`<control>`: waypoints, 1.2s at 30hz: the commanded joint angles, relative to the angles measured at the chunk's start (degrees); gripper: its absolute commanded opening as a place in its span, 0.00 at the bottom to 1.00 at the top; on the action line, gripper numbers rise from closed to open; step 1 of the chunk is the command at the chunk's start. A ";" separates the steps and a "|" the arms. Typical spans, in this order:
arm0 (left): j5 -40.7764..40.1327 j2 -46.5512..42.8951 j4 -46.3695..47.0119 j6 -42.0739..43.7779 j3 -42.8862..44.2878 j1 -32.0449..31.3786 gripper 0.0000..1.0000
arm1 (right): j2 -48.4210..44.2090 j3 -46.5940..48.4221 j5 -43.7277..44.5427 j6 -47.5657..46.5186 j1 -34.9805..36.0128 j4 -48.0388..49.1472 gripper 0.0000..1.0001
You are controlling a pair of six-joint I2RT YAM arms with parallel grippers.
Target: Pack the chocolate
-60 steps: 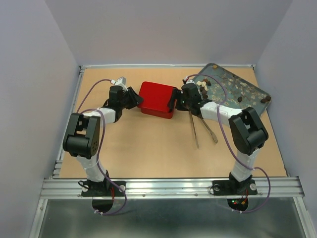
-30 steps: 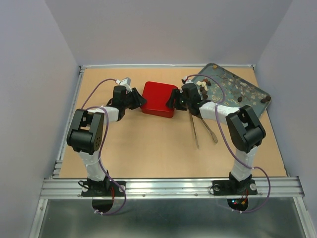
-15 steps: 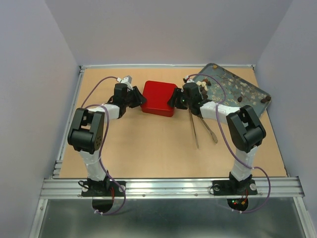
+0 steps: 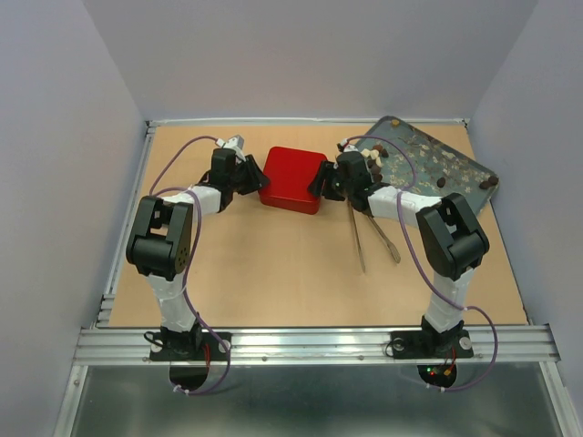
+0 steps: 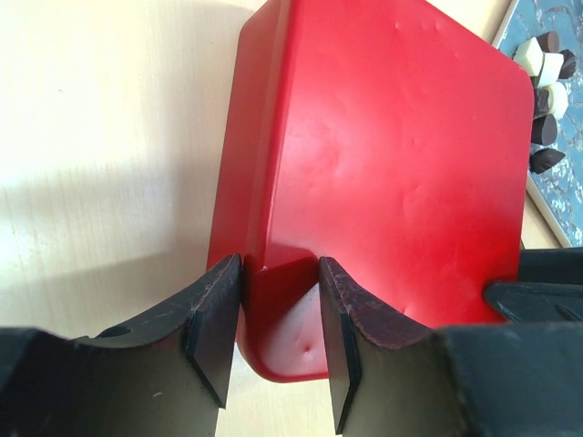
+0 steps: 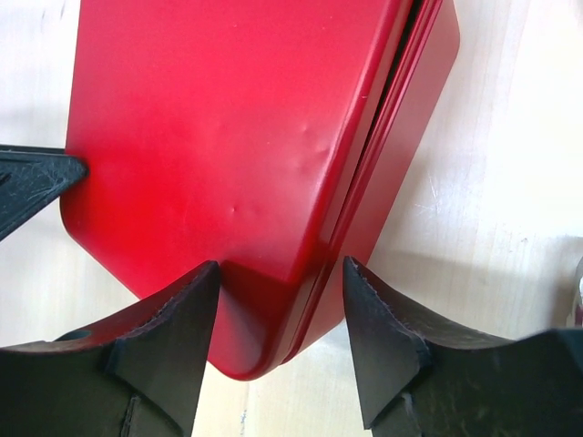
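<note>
- The left gripper point(image 5: 279, 266) is clamped on one corner of the red box point(image 4: 291, 178), at centre top of the overhead view. I judge this grip pins the box against sliding on the table point(image 4: 273, 273).
- The right gripper point(image 6: 282, 270) straddles the opposite corner with its fingers apart. One finger touches the lid point(image 6: 219, 118), which sits slightly askew with a dark seam showing. I cannot tell whether the fingers are actually pinching.
- The chocolate point(image 4: 373, 161) lies loose on the patterned tray point(image 4: 419, 146) at upper right, apart from the box.
- The tongs point(image 4: 358, 246) rest untouched below the right gripper.
- The lid hides the inside of the box, so whether any pieces are packed is unknowable. The left wrist view cuts the tray off at its upper right edge.
</note>
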 commanded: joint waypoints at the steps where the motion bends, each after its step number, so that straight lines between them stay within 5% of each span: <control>1: -2.32 -0.02 -2.16 1.93 2.86 -0.41 0.48 | 0.50 0.79 1.07 0.21 -0.58 1.53 0.62; 16: -2.58 0.24 -3.39 2.46 6.28 -0.41 0.48 | 0.15 0.17 1.33 0.56 -1.29 1.53 0.50; 36: -2.32 6.13 -7.00 3.86 14.28 -0.41 0.48 | 3.04 3.60 1.77 0.47 -3.83 1.09 0.52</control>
